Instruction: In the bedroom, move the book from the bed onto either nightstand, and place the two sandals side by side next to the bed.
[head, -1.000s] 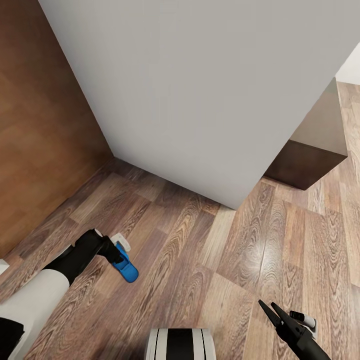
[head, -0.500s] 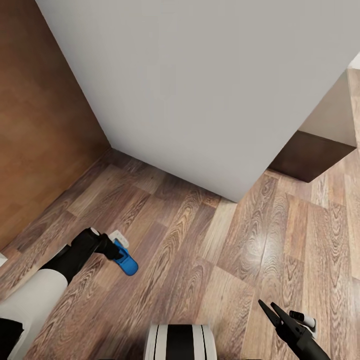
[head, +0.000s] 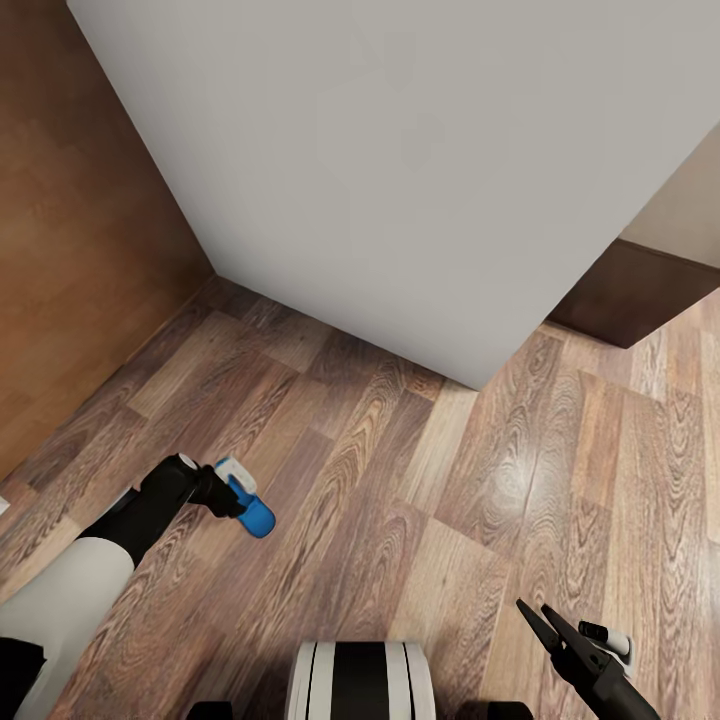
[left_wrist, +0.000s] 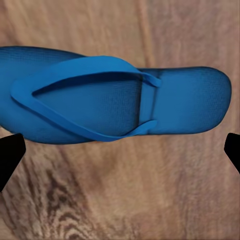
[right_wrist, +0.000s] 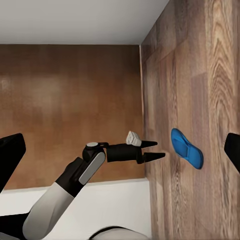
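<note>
Head view: the left gripper (head: 238, 500) points down at the wood-plank floor (head: 400, 500), with one blue sandal (head: 255, 517) just past its fingertips. From this angle contact cannot be judged. The right gripper (head: 535, 615) hangs well apart from the sandal, fingers spread, nothing between them. A grey wall (head: 400, 180) rises ahead; a dark-brown cabinet (head: 640, 295), possibly a nightstand, stands beyond its corner.

Left wrist view: the sandal (left_wrist: 110, 100) lies flat on the floor (left_wrist: 125, 200), sole down, straps up, straight ahead of the hand. The two dark fingertips (left_wrist: 10, 155) sit wide apart at the edges, the sandal lying crosswise between and beyond them, ungrasped.

Right wrist view: the left gripper (right_wrist: 155, 150) is seen from the side, fingers parted, with a clear gap to the sandal (right_wrist: 187, 148) on the floor (right_wrist: 210, 75). The hand holds nothing.

Progress, as a judgement: one sandal lies on the floor, whether beside the bed is unclear; second sandal, book and bed status unknown. Most of the task looks outstanding.
</note>
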